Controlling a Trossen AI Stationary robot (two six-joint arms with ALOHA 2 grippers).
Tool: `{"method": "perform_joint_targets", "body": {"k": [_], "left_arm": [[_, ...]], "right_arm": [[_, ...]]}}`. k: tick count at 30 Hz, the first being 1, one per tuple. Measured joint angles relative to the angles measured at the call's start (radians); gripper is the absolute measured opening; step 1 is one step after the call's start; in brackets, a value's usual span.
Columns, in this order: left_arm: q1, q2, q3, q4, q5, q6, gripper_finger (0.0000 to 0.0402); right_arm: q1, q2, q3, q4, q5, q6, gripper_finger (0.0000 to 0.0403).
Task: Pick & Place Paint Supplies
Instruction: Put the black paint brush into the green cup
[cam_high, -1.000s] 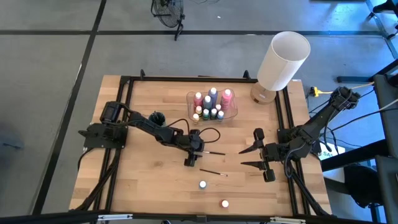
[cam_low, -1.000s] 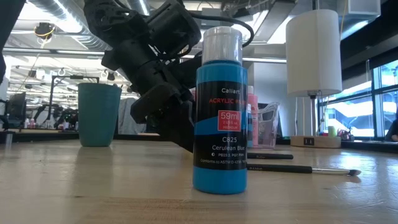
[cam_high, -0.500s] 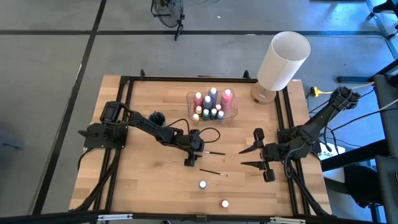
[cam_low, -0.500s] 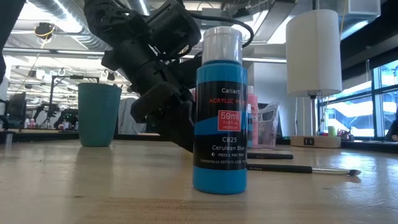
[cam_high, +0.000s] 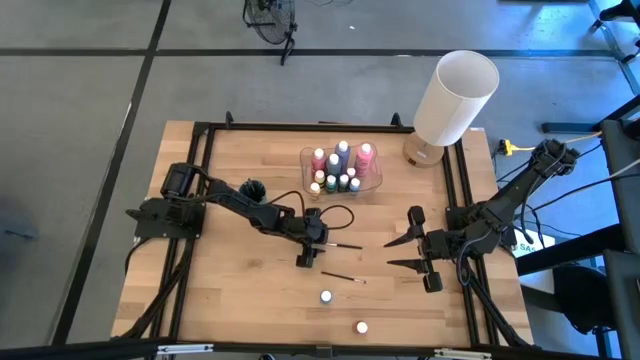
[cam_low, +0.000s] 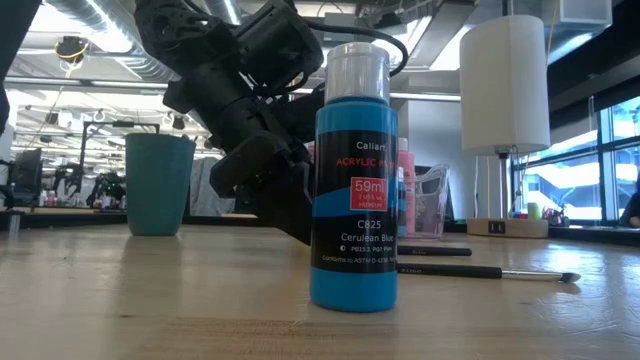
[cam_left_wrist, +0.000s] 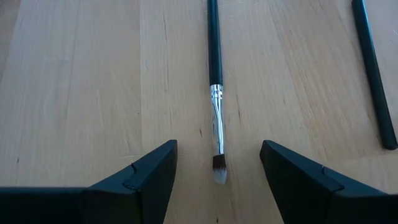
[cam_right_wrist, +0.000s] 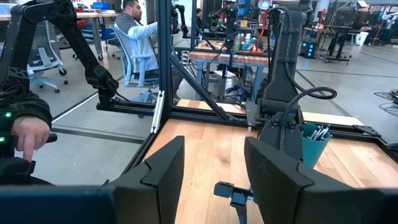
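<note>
Two paintbrushes lie loose on the tabletop, one (cam_high: 345, 245) above the other (cam_high: 342, 276) as seen from overhead. Two small paint bottles stand alone near the front edge, the first (cam_high: 326, 296) white-capped, the second (cam_high: 361, 327) closer to the edge. There is one clear bin (cam_high: 375, 181), crowded with more bottles: about four taller ones and around six tiny ones, though they overlap too much for me to count them exactly. There is one teal cup (cam_high: 252, 188), and one big white lamp (cam_high: 455, 98) at the back corner. Two dark arms work here, the left arm (cam_high: 230, 200) and the right arm (cam_high: 490, 215).
</note>
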Motion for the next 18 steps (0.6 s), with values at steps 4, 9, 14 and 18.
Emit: {"method": "perform_joint_targets", "body": {"k": [4,9,14,18], "left_arm": [[0.000,0.000,0.000,0.000,0.000,0.001,0.0232],[0.000,0.000,0.000,-0.003,0.000,0.001,0.0232],[0.013,0.000,0.000,-0.010,0.034,-0.018,0.0232],[0.016,-0.001,0.001,-0.022,0.042,-0.021,0.0232]], "right_arm": [[0.000,0.000,0.000,0.001,0.000,0.000,0.0170],[0.000,0.000,0.000,0.002,-0.049,0.000,0.0170],[0.000,0.000,0.000,0.004,-0.058,0.000,0.0170],[0.000,0.000,0.000,0.018,-0.059,0.000,0.0170]]}}
